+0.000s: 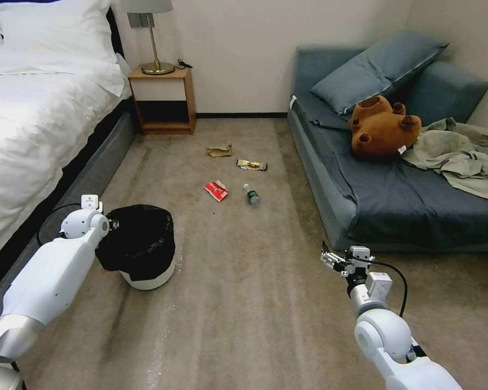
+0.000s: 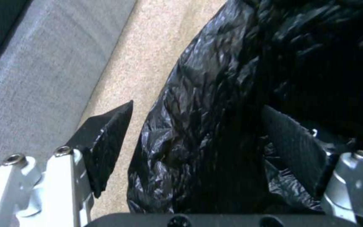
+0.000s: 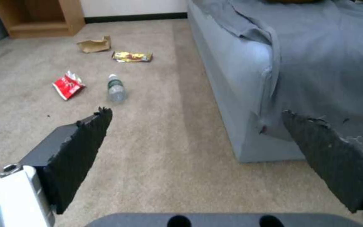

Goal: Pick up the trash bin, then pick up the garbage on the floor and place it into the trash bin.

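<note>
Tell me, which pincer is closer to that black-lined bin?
Left. The left pincer is open and straddles the rim of the trash bin, one finger outside and one inside the bag. The right pincer, also open, hangs over bare carpet near the sofa.

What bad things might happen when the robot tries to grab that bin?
The left gripper is open, one pad outside the trash bin and one inside its black bag. If it pinches only loose bag, the liner might slip off the rim. Held by one side, the bin could tilt. The small bottle lies on its side, so it may roll when the open right gripper reaches for it.
</note>
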Robot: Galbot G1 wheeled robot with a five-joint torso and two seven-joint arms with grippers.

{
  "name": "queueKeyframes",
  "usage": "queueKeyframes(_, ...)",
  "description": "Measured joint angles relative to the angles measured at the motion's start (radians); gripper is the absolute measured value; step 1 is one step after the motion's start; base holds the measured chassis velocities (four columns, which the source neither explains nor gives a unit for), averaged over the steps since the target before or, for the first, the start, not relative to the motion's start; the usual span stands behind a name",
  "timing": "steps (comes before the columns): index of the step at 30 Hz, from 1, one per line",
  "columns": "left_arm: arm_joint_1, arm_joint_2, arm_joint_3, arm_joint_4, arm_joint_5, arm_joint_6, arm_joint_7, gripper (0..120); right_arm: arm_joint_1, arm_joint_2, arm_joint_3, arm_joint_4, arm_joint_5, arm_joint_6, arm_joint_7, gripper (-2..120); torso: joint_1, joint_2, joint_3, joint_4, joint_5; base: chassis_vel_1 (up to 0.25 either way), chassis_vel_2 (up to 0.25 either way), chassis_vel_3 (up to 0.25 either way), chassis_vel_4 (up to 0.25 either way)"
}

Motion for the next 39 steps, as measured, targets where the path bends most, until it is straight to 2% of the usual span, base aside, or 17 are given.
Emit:
queueKeyframes(6,-0.008,-0.006,0.008,0.032,0.012,0.0,0.004,75,-0.003,-0.011,0.006,0.004,0.003,0.0,0.001,100,0.0,0.0,0.0,0.0,-0.0001,0.0,0.0,0.0,0.0)
queueKeyframes(9,-0.009,-0.006,0.009,0.042,0.022,0.0,0.019,57,-0.006,-0.01,0.006,0.008,0.007,0.0,0.001,100,0.0,0.0,0.0,0.0001,0.0,0.0,0.0,0.0,0.0)
queueKeyframes(10,-0.009,-0.006,0.009,0.042,0.022,0.0,0.019,57,-0.006,-0.01,0.006,0.008,0.007,0.0,0.001,100,0.0,0.0,0.0,0.0001,0.0,0.0,0.0,0.0,0.0)
queueKeyframes(12,-0.008,-0.006,0.005,0.041,0.025,0.0,0.028,47,-0.009,0.002,0.0,0.009,0.005,0.0,0.002,100,0.0,0.0,0.0,0.0,0.0002,0.0,0.0,0.0,0.0)
queueKeyframes(13,-0.008,-0.006,0.005,0.041,0.025,0.0,0.028,47,-0.009,0.002,0.0,0.009,0.005,0.0,0.002,100,0.0,0.0,0.0,0.0,0.0002,0.0,0.0,0.0,0.0)
queueKeyframes(14,-0.008,-0.006,0.0,0.041,0.038,0.0,0.036,40,-0.009,0.007,-0.003,0.012,0.005,0.0,0.003,100,0.0,0.0,0.0,0.0,0.0001,0.0,0.0,0.0,0.0)
queueKeyframes(15,-0.008,-0.006,0.0,0.041,0.038,0.0,0.036,40,-0.009,0.007,-0.003,0.012,0.005,0.0,0.003,100,0.0,0.0,0.0,0.0,0.0001,0.0,0.0,0.0,0.0)
queueKeyframes(16,-0.007,-0.006,-0.003,0.041,0.046,0.0,0.041,35,-0.009,0.009,-0.005,0.013,0.005,0.0,0.004,100,0.0,0.0,0.0,0.0,0.0001,0.0,0.0,0.0,0.0)
queueKeyframes(17,-0.003,-0.006,-0.008,0.041,0.07,-0.001,0.056,29,-0.009,0.01,-0.006,0.017,0.005,-0.001,0.005,100,0.0,0.0,0.0,-0.0001,0.0002,0.0,0.0,0.0,0.0)
queueKeyframes(19,0.001,-0.005,-0.012,0.041,0.089,-0.005,0.067,26,-0.009,0.009,-0.007,0.019,0.006,-0.001,0.007,100,0.0,0.0,0.0,-0.0001,0.0003,0.0,0.0,0.0,0.0)
queueKeyframes(22,0.021,-0.003,-0.03,0.04,0.144,-0.029,0.097,15,-0.017,0.003,-0.004,0.033,0.012,-0.003,0.01,100,0.0,0.0,0.0,-0.0002,0.0003,0.0,0.0,0.0,0.0)
queueKeyframes(26,0.029,-0.003,-0.039,0.041,0.169,-0.043,0.105,15,-0.021,0.0,-0.002,0.039,0.013,-0.004,0.012,100,0.0,0.0,0.0,-0.0003,-0.0001,0.0,0.0,0.0,0.0)
queueKeyframes(30,0.044,-0.007,-0.064,0.043,0.205,-0.083,0.11,15,-0.031,-0.002,0.003,0.047,0.014,-0.004,0.012,100,0.0,0.0,0.0,-0.0002,-0.0001,0.0,0.0,0.0,0.0)
queueKeyframes(39,0.052,0.008,-0.077,0.021,0.235,-0.143,0.112,11,-0.043,0.0,0.014,0.052,0.022,-0.004,0.01,100,0.0,0.0,0.0,0.0002,-0.0001,0.0,0.0,0.0,0.0)
